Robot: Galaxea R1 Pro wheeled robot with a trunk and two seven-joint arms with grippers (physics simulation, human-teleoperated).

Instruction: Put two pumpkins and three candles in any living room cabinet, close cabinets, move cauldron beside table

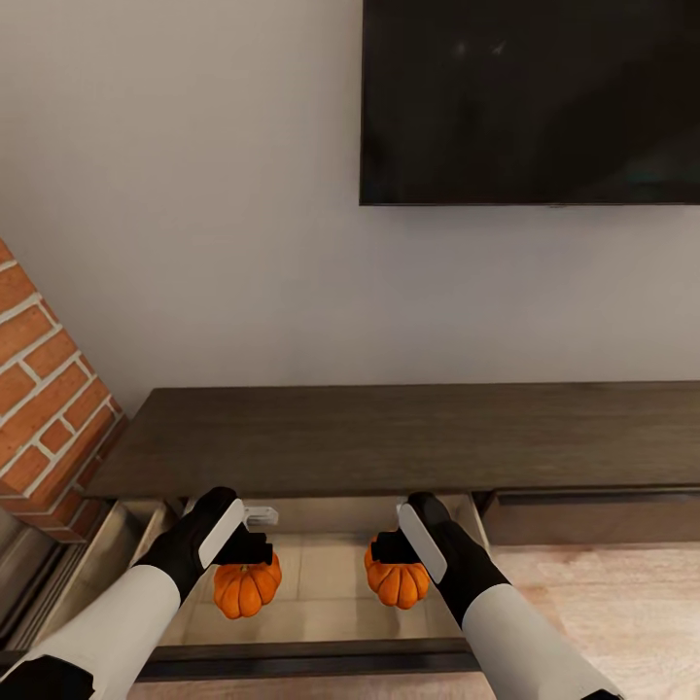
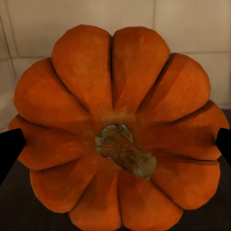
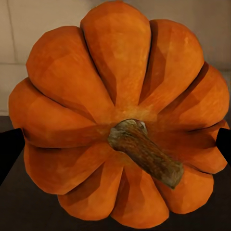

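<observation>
The dark-brown cabinet [image 1: 389,437] stands against the wall with a wide drawer [image 1: 321,593] pulled out, its pale inside showing. My left gripper [image 1: 243,556] is shut on one orange pumpkin [image 1: 247,589] over the drawer's left half. My right gripper [image 1: 394,552] is shut on the other pumpkin [image 1: 398,584] over the right half. In the left wrist view the left gripper [image 2: 115,147] has black fingertips [image 2: 8,151] pressing both flanks of its pumpkin [image 2: 134,62]. The right gripper [image 3: 117,147] holds its pumpkin [image 3: 115,57] the same way. Candles, cauldron and table are out of view.
A black television [image 1: 530,97] hangs on the wall above the cabinet. A brick pillar [image 1: 44,408] stands at the left. The drawer's dark front board [image 1: 301,658] lies just under my forearms. A shut drawer front [image 1: 593,520] is at the right, with wood floor [image 1: 603,603] below.
</observation>
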